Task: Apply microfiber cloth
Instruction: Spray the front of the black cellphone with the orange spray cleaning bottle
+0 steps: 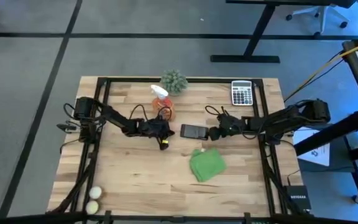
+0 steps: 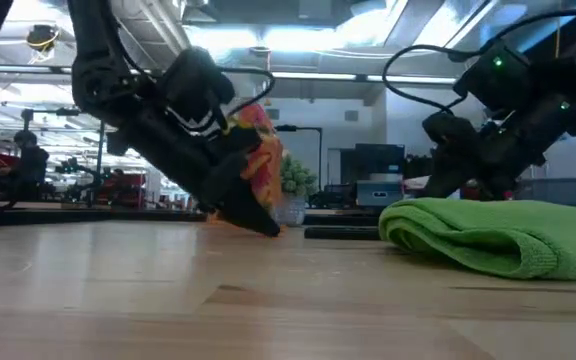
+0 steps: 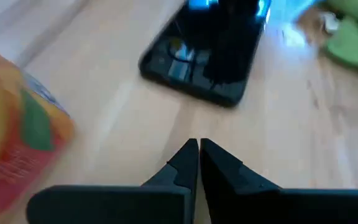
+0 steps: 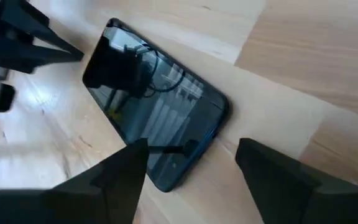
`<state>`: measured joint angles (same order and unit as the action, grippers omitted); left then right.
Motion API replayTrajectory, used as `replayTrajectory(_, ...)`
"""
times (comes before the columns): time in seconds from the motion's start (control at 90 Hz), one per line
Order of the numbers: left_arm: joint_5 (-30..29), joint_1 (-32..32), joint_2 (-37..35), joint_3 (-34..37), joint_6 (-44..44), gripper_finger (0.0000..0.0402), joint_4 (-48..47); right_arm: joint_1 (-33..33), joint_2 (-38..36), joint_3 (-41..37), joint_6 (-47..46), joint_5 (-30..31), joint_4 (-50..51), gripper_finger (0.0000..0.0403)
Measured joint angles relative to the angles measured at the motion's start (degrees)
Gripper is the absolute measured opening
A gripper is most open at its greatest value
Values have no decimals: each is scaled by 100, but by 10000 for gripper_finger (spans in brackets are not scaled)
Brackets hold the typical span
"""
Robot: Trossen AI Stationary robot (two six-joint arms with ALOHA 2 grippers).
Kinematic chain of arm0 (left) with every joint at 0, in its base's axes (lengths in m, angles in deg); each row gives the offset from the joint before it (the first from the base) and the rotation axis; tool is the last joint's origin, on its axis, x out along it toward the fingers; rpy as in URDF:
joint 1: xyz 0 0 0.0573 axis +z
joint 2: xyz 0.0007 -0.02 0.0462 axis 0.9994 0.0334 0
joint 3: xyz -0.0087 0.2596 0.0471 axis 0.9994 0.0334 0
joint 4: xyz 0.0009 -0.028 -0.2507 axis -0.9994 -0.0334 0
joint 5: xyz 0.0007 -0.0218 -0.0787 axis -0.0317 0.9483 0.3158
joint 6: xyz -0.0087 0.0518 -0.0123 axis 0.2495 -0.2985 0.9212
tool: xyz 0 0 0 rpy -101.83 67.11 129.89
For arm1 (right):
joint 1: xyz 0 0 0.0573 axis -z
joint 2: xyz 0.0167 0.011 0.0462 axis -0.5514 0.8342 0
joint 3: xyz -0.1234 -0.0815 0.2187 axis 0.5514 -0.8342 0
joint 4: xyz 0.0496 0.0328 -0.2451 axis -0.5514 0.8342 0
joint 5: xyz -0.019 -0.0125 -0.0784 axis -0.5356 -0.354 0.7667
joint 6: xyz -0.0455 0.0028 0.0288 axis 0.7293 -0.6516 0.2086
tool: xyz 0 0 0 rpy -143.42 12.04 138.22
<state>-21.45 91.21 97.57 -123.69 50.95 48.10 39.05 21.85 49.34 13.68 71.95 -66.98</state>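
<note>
Flanking the phone (image 1: pixel 194 131), left gripper (image 1: pixel 165 142) pressed together, right gripper (image 1: pixel 211 133) spread; microfiber cloth (image 1: pixel 207 165) lies apart nearby.

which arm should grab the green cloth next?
Right, probably. The right gripper is open and sits nearer the microfiber cloth, beside the phone. The left gripper is shut, by the spray bottle.

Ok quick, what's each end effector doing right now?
Left end effector: shut, empty, on the table beside the phone.
Right end effector: open, empty, over the phone; microfiber cloth lies untouched.
</note>
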Motion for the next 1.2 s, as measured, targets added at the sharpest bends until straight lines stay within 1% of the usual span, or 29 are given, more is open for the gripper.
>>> replayTrajectory(0.222, 135, 71, 388, -480, -146, 0, -30, -63, 4, -2, -157, -44, -14, 241)
replayTrajectory(0.367, 157, 69, 748, -750, -123, 0, 18, -298, 11, -2, -321, 227, -17, 241)
replayTrajectory(0.456, 346, 71, 891, -866, -121, 0, 4, -410, 11, -4, -442, 442, -10, 241)
replayTrajectory(0.522, 440, 69, 942, -929, -121, 0, -14, -417, 13, -7, -521, 496, -9, 241)
replayTrajectory(0.733, 493, 72, 965, -1016, -117, 0, -44, -417, 201, -20, -593, 522, -332, 241)
replayTrajectory(0.922, 525, 63, 978, -1038, -121, 0, 17, -417, 250, -26, -551, 664, -603, 240)
replayTrajectory(1.044, 529, 63, 979, -1038, -142, 0, 35, -417, 273, -28, -446, 791, -841, 222)
replayTrajectory(1.2, 535, 61, 981, -1036, -143, 0, 30, -413, 264, -26, -344, 1084, -933, 172)
